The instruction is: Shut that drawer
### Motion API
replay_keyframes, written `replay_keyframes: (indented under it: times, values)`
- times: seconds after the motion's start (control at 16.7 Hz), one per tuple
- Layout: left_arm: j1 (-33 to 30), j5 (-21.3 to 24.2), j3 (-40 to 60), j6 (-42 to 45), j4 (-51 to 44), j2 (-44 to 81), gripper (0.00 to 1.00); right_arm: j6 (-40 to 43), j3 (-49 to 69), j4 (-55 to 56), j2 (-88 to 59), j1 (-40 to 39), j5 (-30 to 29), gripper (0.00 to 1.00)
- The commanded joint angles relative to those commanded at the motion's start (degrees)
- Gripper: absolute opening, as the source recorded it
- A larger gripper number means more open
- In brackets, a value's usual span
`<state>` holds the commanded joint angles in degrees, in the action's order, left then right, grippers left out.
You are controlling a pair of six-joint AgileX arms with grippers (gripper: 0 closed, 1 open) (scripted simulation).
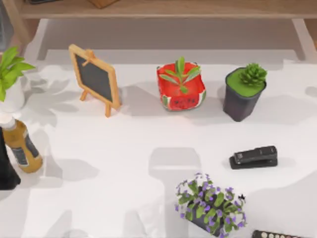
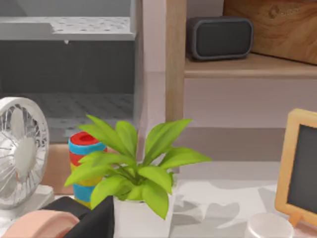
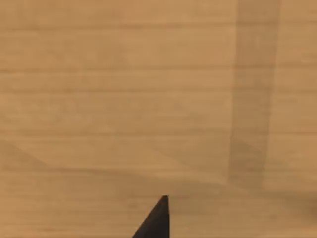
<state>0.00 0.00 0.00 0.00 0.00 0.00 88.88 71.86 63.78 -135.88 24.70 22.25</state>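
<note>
The drawer is not recognisable as such in any view. A light wooden panel (image 3: 124,99) with horizontal grain stands very close in front of my right gripper (image 3: 157,218), of which one dark pointed tip shows; I cannot tell whether this panel is the drawer's front. A faint upright band (image 3: 250,99) runs down the panel. My left gripper (image 1: 6,171) shows as a dark shape at the table's left edge beside an amber bottle (image 1: 22,146); part of it (image 2: 94,220) lies dark before a white-potted green plant (image 2: 141,173).
On the white table stand a small chalkboard easel (image 1: 95,79), a watermelon-patterned pot (image 1: 181,91), a dark pot with a succulent (image 1: 242,94), a black stapler (image 1: 253,157) and a purple-flowered plant (image 1: 210,203). A wooden shelf (image 1: 168,9) with a speaker (image 2: 219,37) runs along the back.
</note>
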Motion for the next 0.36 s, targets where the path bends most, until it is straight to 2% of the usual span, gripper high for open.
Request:
replay_keyframes:
  times: [0.36]
  values:
    - [0.0, 0.0, 0.0, 0.0, 0.0, 0.0, 1.0, 0.0, 0.0, 0.0, 0.0, 0.0, 0.0, 1.0]
